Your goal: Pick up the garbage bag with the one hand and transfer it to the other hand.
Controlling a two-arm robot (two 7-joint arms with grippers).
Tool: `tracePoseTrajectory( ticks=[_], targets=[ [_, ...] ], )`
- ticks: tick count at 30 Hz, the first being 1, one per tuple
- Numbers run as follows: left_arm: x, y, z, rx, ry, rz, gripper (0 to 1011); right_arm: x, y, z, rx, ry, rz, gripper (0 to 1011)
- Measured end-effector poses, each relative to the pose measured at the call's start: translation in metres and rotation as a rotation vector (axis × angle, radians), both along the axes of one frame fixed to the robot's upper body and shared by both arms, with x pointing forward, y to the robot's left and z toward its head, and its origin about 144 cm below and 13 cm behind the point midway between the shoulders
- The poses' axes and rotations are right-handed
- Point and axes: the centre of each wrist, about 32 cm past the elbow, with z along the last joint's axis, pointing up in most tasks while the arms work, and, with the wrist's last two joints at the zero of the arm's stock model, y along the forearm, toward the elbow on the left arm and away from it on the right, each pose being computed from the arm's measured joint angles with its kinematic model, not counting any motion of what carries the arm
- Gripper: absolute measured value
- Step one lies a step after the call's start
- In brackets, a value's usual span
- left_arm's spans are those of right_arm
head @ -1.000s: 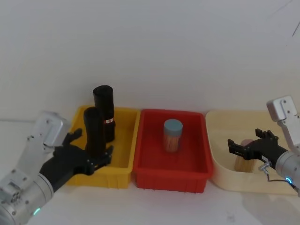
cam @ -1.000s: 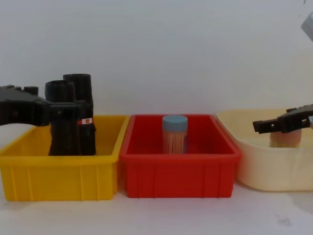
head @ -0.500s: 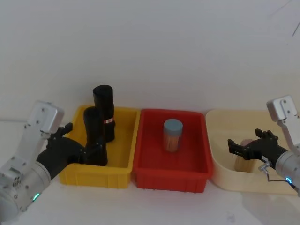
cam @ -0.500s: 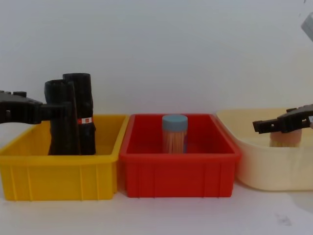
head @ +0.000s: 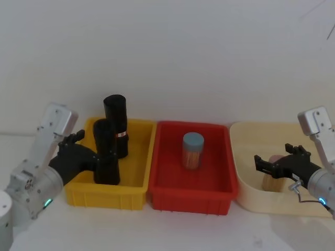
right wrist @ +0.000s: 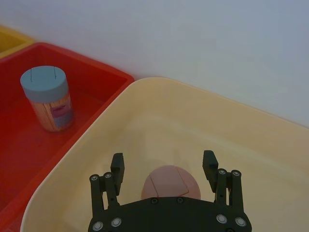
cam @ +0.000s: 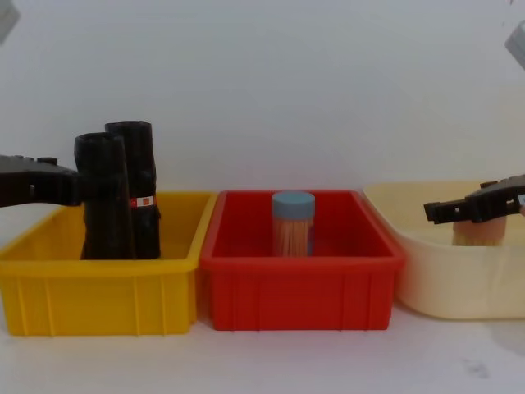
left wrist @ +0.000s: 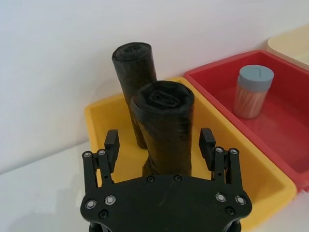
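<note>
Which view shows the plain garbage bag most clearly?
Left wrist view: the garbage bag stands close, top visible, between the fingers of the open left gripper. Head view shows it partly behind that gripper; chest view, from the side.

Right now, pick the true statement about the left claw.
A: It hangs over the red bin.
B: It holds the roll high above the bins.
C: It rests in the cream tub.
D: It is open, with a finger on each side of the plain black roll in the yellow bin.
D: the left wrist view shows the left claw straddling the garbage bag with gaps on both sides, the roll standing in the yellow bin.
</note>
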Motion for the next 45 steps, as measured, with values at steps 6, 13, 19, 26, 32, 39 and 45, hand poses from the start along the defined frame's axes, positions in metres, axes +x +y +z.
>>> tracePoseTrajectory(
  ticks=[6,13,19,26,32,39,45],
  targets=[
    [0.018,0.001,-0.001,0.005,0.009,-0.015,1001,0.0,0.0,0.0,0.0,0.0,0.0,1001],
    [0.034,0.0,-0.003,0.007,0.027,-0.036,1001,0.0,0.0,0.0,0.0,0.0,0.0,1001],
    [0.043,0.0,-0.004,0.009,0.037,-0.048,888,0.0,0.0,0.0,0.0,0.0,0.0,1001],
    [0.049,-0.001,-0.004,0.009,0.043,-0.056,696,0.0,0.0,0.0,0.0,0.0,0.0,1000],
    [0.052,-0.001,-0.005,0.01,0.047,-0.06,545,0.0,0.0,0.0,0.0,0.0,0.0,1001],
    [0.052,-0.001,-0.004,0.008,0.046,-0.062,486,0.0,0.0,0.0,0.0,0.0,0.0,1001],
    [0.051,-0.003,0.002,0.0,0.023,-0.071,446,0.0,0.0,0.0,0.0,0.0,0.0,1001]
  ],
)
